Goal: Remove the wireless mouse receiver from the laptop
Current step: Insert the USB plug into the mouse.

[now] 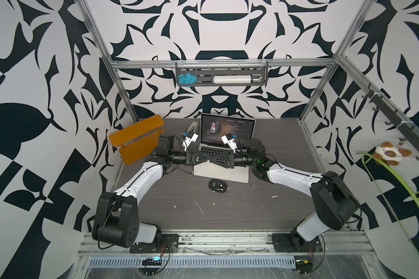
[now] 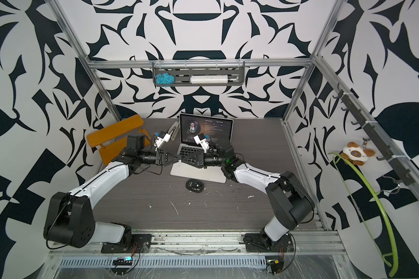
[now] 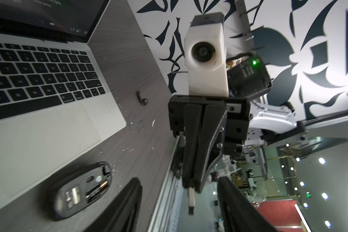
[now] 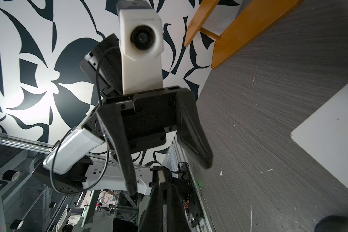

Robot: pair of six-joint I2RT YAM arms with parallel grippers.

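Near the laptop (image 1: 228, 174), right end effector (image 3: 191, 184) pinches the wireless mouse receiver (image 3: 191, 199); left end effector (image 4: 169, 176) gapes around it.

laptop (image 3: 38, 124) screen mostly beyond the left wrist view's edge

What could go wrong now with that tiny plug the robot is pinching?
The right gripper pinches the wireless mouse receiver only at its tips, most of it sticking out, so it might slip and fall. The open left gripper sits close around it and could knock it loose when backing away.
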